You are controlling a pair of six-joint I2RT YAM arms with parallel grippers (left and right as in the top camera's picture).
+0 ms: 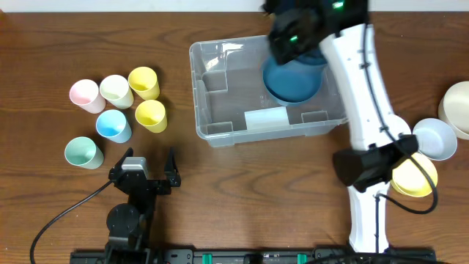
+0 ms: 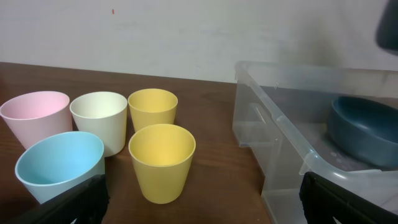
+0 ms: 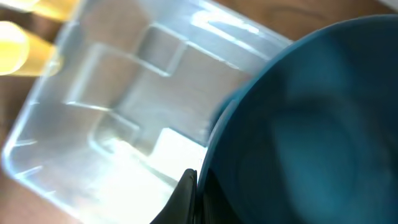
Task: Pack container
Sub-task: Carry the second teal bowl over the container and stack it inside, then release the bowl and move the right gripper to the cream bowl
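Six cups [image 1: 150, 115], six bowls [image 1: 293, 81] (two dark blue), one clear container [image 1: 220, 103].

Right arm [image 1: 364, 95]: long white smooth shell, upper centre to lower right of overhead frame; small dark dots along it. Black joint housing [image 1: 366, 165] across white link, lower right. Black wrist block [image 1: 300, 22] at top edge, two green lights. Thin black cable loop [image 1: 419, 205] at lower right.

Left arm [image 1: 126, 216]: all black, lower left; round joint cap, grey metal block [image 1: 133, 166] on top. Black cable [image 1: 62, 218] curving to bottom edge.

Left gripper [image 1: 150, 160]: matte black fingers [image 2: 74, 202] in bottom corners of left wrist view.

Right finger [image 3: 183, 199]: dark, tapered, bottom centre.
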